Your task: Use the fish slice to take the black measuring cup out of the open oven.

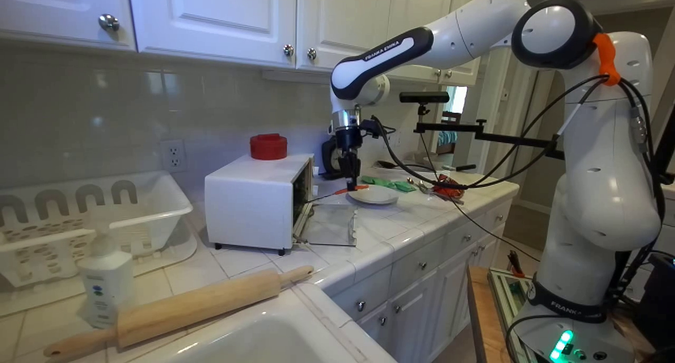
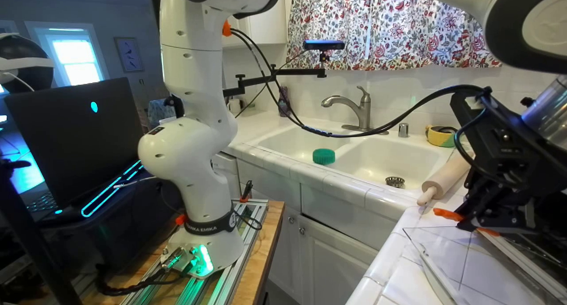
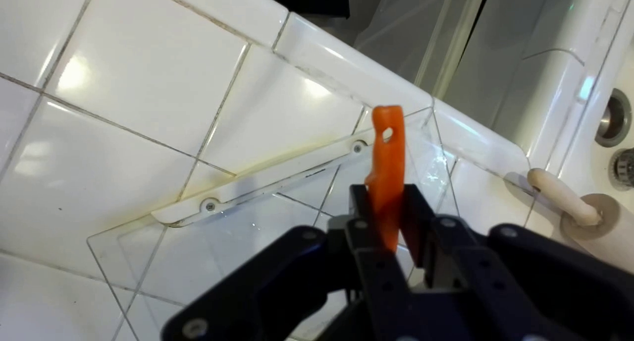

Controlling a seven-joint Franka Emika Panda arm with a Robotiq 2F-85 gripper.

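The white oven stands on the tiled counter, its glass door swung down open. The door glass also shows in an exterior view and in the wrist view. My gripper is shut on the orange handle of the fish slice, above the door. In the wrist view the fingers pinch the handle from both sides. Its thin shaft points into the oven opening; the blade is hidden. The black measuring cup is hidden from view.
A white plate lies beyond the door, with a green cloth behind it. A red container sits on the oven. A round black upright thing stands behind the gripper. A rolling pin lies beside the sink.
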